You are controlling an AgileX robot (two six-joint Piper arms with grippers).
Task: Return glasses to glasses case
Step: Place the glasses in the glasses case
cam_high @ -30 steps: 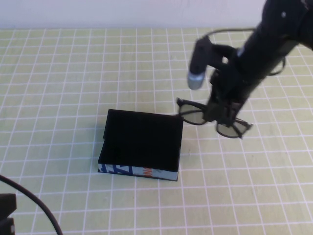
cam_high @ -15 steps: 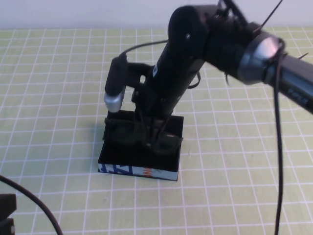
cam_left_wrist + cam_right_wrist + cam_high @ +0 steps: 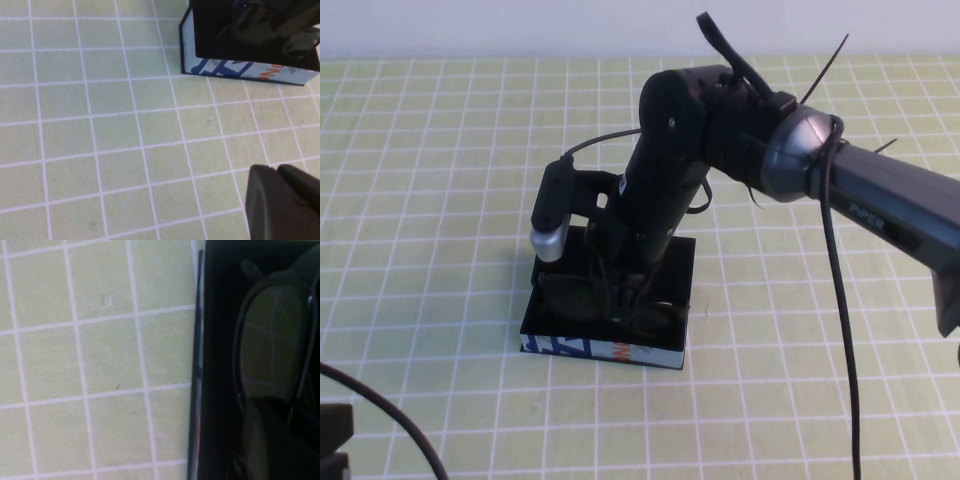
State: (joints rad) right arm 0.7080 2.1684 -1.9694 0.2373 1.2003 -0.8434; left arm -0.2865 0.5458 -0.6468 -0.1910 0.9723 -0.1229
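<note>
This looks like a robot test bench in a lab rather than a home or shop — the whole table (image 3: pixel 440 150) is covered by a pale yellow-green mat ruled with a regular white grid. A plain light wall (image 3: pixel 520 25) closes it off at the far edge, and loose black cables (image 3: pixel 840 300) trail over the surface — nothing domestic or decorative shows in view.
</note>
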